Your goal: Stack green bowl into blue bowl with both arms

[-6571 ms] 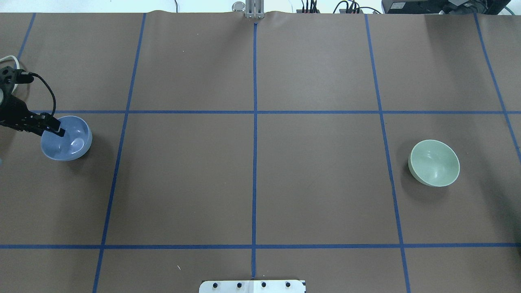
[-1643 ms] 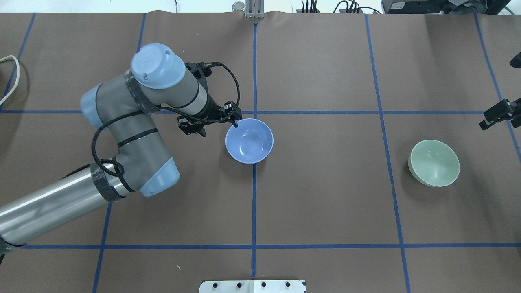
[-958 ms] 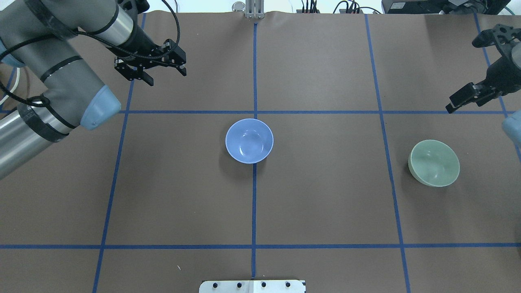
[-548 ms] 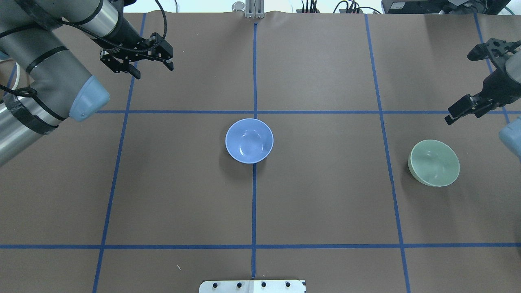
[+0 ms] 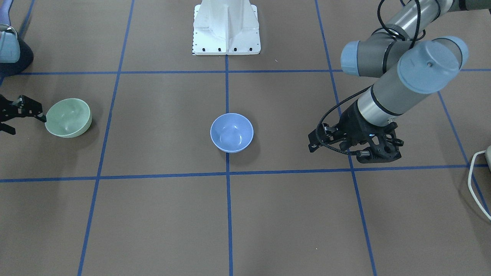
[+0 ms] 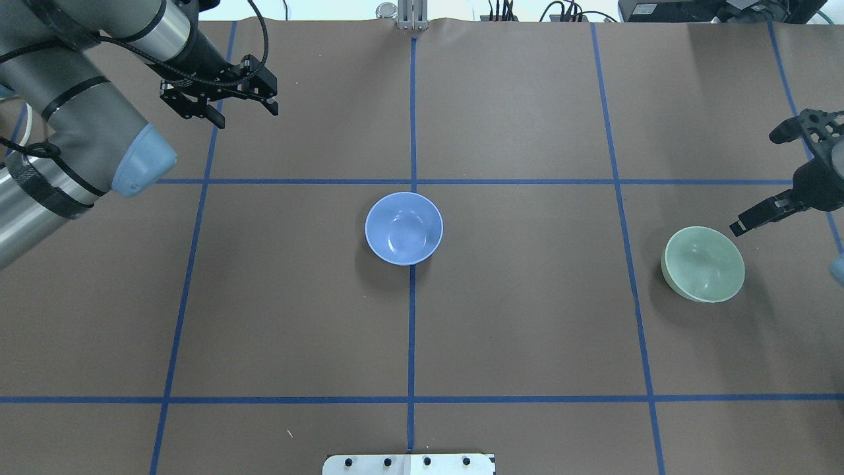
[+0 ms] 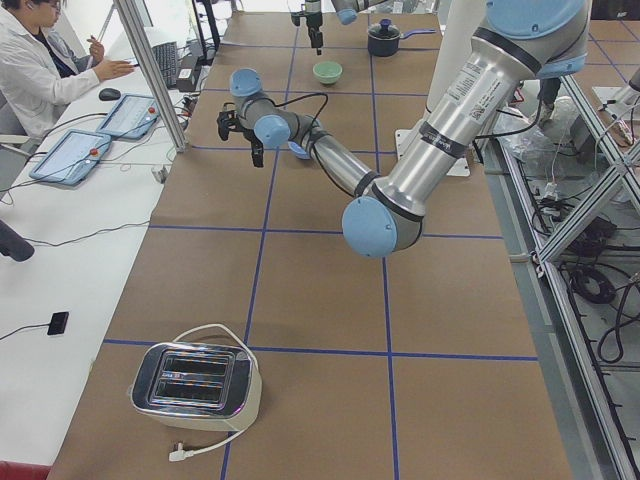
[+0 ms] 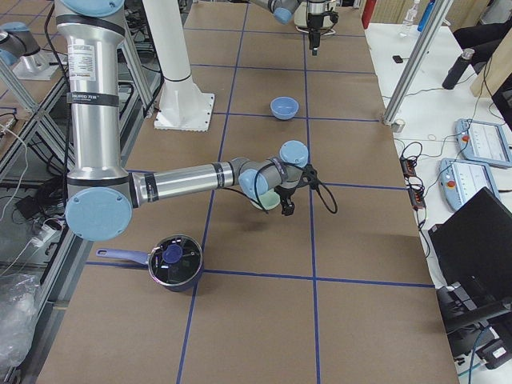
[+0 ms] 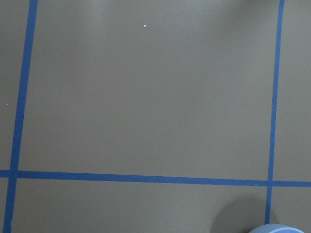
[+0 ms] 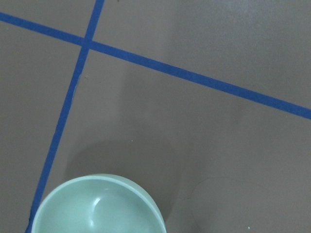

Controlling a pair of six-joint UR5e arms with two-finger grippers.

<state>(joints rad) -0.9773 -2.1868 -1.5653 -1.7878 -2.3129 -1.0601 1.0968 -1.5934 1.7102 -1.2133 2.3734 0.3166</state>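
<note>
Noted: green bowl [image 6: 703, 264] is set just tableward of right gripper [image 5: 27, 125], jaws spread, empty; left gripper [image 6: 245, 113], likewise spread, is parked well apart.

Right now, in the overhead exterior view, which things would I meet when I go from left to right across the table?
left gripper → blue bowl → green bowl → right gripper
</note>
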